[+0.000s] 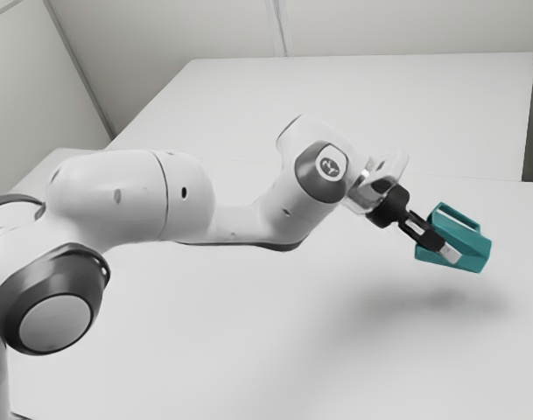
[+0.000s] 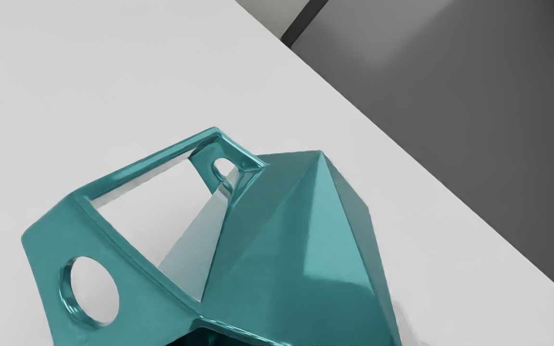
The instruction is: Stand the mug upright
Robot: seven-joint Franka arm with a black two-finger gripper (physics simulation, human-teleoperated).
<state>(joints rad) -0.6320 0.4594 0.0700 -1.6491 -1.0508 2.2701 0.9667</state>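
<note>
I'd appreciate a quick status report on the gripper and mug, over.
Gripper shut on teal mug. Mug tilted, off the table, not yet upright. No obstacle seen.

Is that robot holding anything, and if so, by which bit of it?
Yes: the hand holds the teal mug above the table, by its body, not its handle.

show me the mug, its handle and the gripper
mug [image 2: 282, 250]: wrist view, on its faceted side
handle [image 2: 147, 165]: wrist view, on its long outer bar
gripper [image 1: 451, 252]: exterior view, between its fingertips
</note>
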